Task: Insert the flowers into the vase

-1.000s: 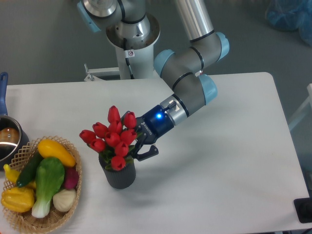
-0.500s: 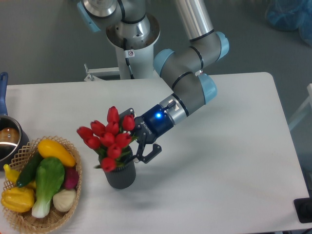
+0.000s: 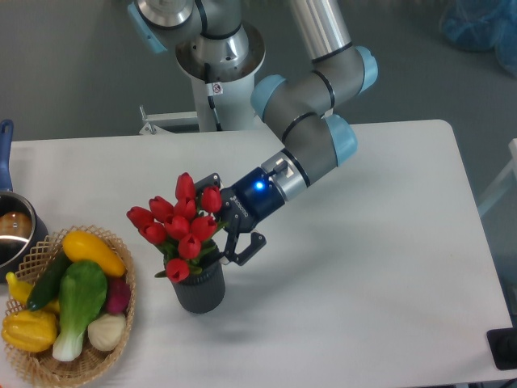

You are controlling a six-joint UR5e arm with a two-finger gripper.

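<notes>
flowers (image 3: 180, 227) hide the vase (image 3: 199, 289) mouth and stems — pot (image 3: 11, 232) cut by left edge, gripper (image 3: 224, 220) jaws partly hidden.

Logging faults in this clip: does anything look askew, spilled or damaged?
Nothing spilled or damaged. The flowers lean left over the vase rather than standing straight, and the open gripper sits just beside them.
</notes>
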